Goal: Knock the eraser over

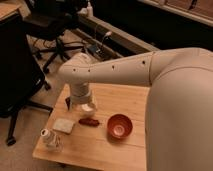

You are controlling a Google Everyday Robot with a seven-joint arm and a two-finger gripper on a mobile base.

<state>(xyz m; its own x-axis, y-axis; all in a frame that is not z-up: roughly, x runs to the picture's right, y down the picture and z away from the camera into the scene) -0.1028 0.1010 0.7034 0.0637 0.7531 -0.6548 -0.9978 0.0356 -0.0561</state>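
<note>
The eraser (67,103) is a small dark narrow block standing near the left edge of the wooden table (122,100). My gripper (85,107) hangs from the white arm that reaches in from the right. It is well above the table, just to the right of the eraser in the picture. I cannot tell whether they touch. The arm's wrist hides the table surface behind the gripper.
A reddish-brown oblong thing (89,121) lies just in front of the gripper. A flat beige pad (63,125) and a clear plastic bottle (50,139) are at the front left. A red bowl (120,125) stands to the right. Office chairs (20,75) stand left of the table.
</note>
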